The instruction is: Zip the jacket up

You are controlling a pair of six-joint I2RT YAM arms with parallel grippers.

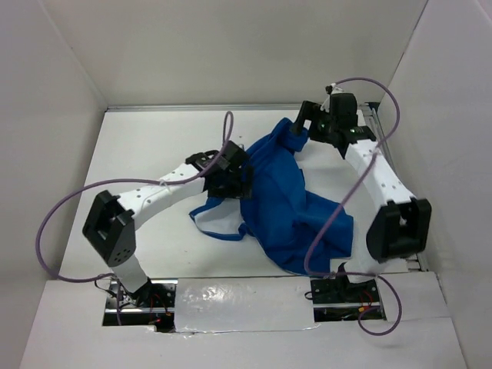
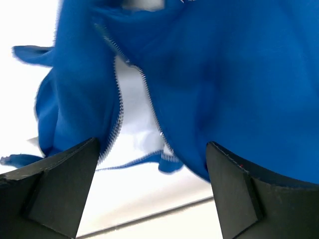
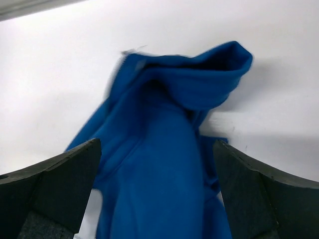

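Jaws on both arms are spread wide apart, and neither pair has hold of anything. The left gripper (image 1: 234, 178) sits over the middle of the table (image 1: 146, 146), low against the left edge of the jacket (image 1: 288, 204). In its wrist view, its two dark fingers (image 2: 60, 184) fill the lower corners, with blue cloth across the gap beyond them. Whether the cloth touches the pads I cannot tell. Between the fingers runs the zipper (image 2: 151, 102), unfastened. Its two rows of silver teeth are parted and the white lining (image 2: 133, 107) shows between them. The rows draw together toward the top of that view.

The right gripper (image 1: 300, 125) is at the far side of the table, over the jacket's far end. In its wrist view a ridge of blue cloth runs up between its fingers (image 3: 264, 194) to a bunched, rolled fold lying on the white surface. That picture is soft, so I cannot tell whether the fold is the collar.

The jacket lies crumpled in a heap right of centre, stretching from the right gripper back toward the right arm's base. A blue-edged flap with white inside it curls out at its near left side. A purple cable (image 1: 54, 223) loops from each arm. White walls (image 1: 254, 54) enclose the table.
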